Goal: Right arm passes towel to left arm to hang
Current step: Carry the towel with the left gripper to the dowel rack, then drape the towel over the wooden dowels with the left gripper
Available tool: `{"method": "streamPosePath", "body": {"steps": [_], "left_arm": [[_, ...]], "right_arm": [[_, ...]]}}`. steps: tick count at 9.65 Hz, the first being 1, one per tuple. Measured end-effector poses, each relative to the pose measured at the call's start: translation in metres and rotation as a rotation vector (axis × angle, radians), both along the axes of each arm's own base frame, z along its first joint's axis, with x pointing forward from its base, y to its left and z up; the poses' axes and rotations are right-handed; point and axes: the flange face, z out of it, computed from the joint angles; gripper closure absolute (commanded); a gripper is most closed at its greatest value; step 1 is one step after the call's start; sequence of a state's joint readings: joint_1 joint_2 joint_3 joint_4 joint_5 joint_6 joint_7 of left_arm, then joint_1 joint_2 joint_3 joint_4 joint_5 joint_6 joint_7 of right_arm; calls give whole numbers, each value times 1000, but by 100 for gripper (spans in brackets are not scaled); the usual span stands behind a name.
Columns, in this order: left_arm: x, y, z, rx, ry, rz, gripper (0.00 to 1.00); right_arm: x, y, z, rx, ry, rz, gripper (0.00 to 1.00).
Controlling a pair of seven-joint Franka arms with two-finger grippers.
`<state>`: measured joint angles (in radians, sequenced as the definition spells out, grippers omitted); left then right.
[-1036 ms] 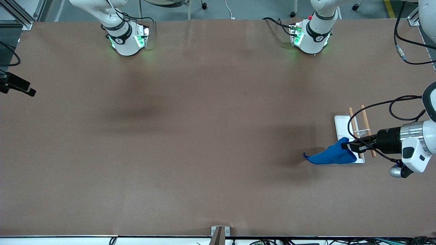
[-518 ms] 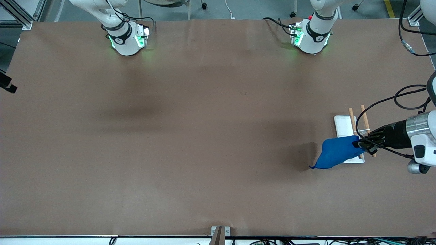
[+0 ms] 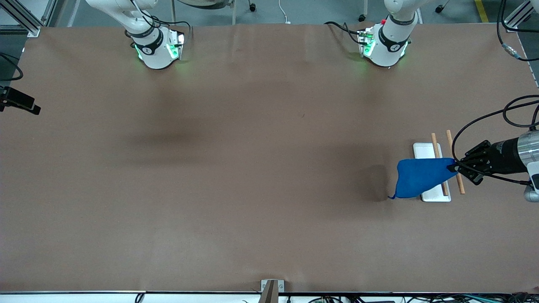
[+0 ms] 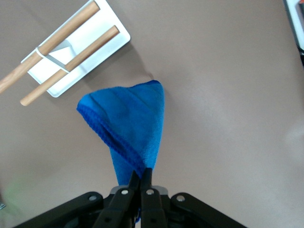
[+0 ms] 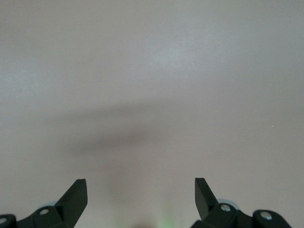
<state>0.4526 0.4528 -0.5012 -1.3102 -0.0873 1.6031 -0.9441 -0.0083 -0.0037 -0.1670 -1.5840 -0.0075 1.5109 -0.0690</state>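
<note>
Blue towel [image 3: 419, 179] pinched in closed left gripper [image 3: 455, 167] over white rack [image 3: 423, 151], mid-right of front frame; right gripper [image 5: 141, 192] idle, fingers apart.

Robot lab: bolted arms, cabled table [image 3: 252, 168]

A white tray [image 3: 422, 152] carrying two wooden rods [image 3: 453, 156] sits on the brown table [image 3: 252, 168].

Left gripper [image 3: 455, 167] fingers pinched together, wrist pointing down, right gripper [image 5: 141, 190] fingers spread wide
</note>
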Motion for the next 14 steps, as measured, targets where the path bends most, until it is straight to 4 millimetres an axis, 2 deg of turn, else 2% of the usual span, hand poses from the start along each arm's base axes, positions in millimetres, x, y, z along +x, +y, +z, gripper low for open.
{"method": "streamPosePath", "body": {"steps": [3, 5, 6, 9, 12, 14], "left_arm": [[-11, 47, -26, -6, 26, -38, 97], [-21, 71, -42, -9, 58, -25, 97], [-29, 79, -45, -5, 79, -16, 97], [-45, 83, -35, 12, 111, -10, 97], [-54, 104, -40, 5, 141, 13, 97], [-56, 122, -47, 27, 133, -28, 97]], "right_arm": [[0, 0, 1, 0, -3, 0, 0], [-1, -1, 4, -1, -9, -1, 0], [-1, -1, 5, -1, -12, -2, 0], [-1, 0, 6, -2, -15, 1, 0], [-1, 0, 20, -6, -44, 1, 0], [-2, 1, 23, -6, -42, 3, 0]]}}
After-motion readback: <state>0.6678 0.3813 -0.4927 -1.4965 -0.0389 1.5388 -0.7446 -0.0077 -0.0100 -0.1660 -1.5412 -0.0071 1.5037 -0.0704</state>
